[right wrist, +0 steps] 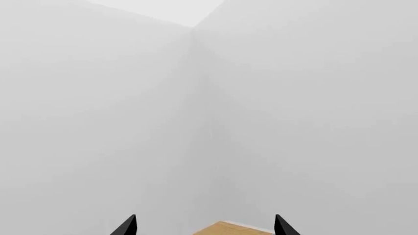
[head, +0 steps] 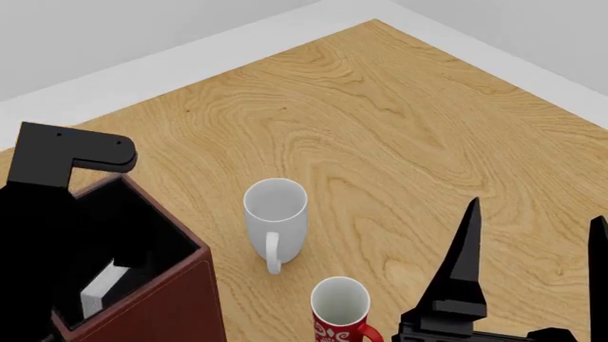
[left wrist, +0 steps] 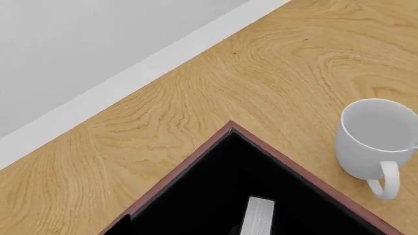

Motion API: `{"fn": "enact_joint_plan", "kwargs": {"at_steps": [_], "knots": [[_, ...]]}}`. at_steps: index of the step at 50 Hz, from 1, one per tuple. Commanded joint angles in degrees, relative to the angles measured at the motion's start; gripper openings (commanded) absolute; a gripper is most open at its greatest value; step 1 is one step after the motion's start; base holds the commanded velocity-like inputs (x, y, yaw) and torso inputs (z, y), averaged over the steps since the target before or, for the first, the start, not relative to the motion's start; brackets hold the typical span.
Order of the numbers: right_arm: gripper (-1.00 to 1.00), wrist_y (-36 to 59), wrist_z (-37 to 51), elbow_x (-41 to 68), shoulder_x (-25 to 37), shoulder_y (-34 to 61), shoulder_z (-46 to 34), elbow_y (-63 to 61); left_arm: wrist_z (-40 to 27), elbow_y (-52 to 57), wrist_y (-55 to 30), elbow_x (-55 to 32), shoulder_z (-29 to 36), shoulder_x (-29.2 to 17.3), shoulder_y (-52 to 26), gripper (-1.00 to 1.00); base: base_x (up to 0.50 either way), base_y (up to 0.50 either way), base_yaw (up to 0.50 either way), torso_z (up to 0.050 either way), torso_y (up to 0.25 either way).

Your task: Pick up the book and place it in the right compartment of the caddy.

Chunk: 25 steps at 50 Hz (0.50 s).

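Head view: book [head: 102, 288] inside right compartment [head: 133, 235]; right fingers [head: 594, 249] spread apart; left fingers apart above the caddy.

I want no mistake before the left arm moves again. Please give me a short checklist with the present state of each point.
1. Book inside the caddy's tall right compartment: ok.
2. Book released by the left hand: ok, fingers apart.
3. White mug apart from caddy: ok.
4. Red patterned mug upright: ok.
5. Right hand open and empty: ok.
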Motion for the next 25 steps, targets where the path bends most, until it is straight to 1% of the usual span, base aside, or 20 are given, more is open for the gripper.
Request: {"fn": "enact_joint_plan", "kwargs": {"at_steps": [1,7,10,15,20,25], "knots": [[1.0,-0.18,0.19,0.11,0.17,-0.09,0.04,-0.09,-2.2,5.48,0.8,-0.36,-1.88,-2.14,-1.54,1.0,0.0,0.0,0.0,0.0,0.0],[1.0,-0.08,0.36,0.27,0.3,0.01,0.01,-0.28,-3.43,9.26,1.49,-0.32,-3.0,-3.04,-2.36,1.0,0.0,0.0,0.0,0.0,0.0],[1.0,-0.26,0.38,0.44,0.35,-0.15,0.22,-0.23,-3.86,13.4,3.21,1.69,-3.86,-3.6,-2.36,1.0,0.0,0.0,0.0,0.0,0.0],[1.0,-0.58,0.18,0.86,0.39,-0.27,0.36,-0.08,-5.0,16.41,3.05,1.31,-4.37,-3.81,-3.15,1.0,0.0,0.0,0.0,0.0,0.0],[1.0,-0.78,0.13,0.94,0.43,-0.39,0.35,-0.04,-5.74,19.57,4.53,3.96,-5.1,-4.4,-3.29,1.0,0.0,0.0,0.0,0.0,0.0],[1.0,-1.22,0.0,0.87,0.36,-0.57,0.35,0.14,-6.7,23.03,6.02,3.95,-6.44,-5.14,-3.37,1.0,0.0,0.0,0.0,0.0,0.0]]}}
